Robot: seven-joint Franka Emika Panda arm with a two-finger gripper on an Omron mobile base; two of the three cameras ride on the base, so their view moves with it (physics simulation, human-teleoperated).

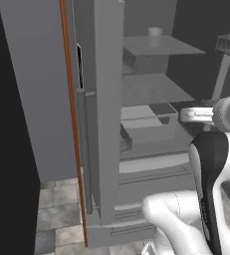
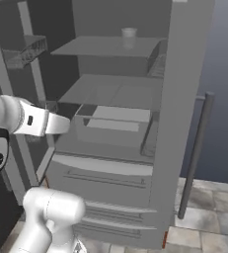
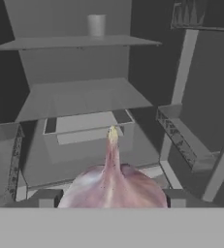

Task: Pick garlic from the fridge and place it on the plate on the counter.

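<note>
Currently the pick stage appears complete and the place stage is not yet started. In the hand view the garlic [image 3: 114, 186] sits directly between the two dark fingertips [image 3: 46, 197], its pointed top aimed away from the camera toward the fridge interior. The fingertips lie close against both sides of the bulb, so the gripper [image 3: 111, 199] is judged to be pinching the garlic; actual contact at the pads is hidden by the bulb.

The fridge [image 2: 184, 99] stands with its doors open. Its shelves [image 2: 110, 91] and the lower drawers [image 2: 103, 173] are exposed in both base views. A translucent cup [image 2: 129, 37] stands on the upper shelf, well apart from the hand.

In the right base view the white arm [image 2: 34, 121] reaches toward the fridge opening from the left, at the level of the middle shelf.

Remaining work, as judged from these views:
1. Carry the garlic away from the fridge.
2. Bring the plate and counter into view.
3. Set the garlic on the plate and release it.
</note>
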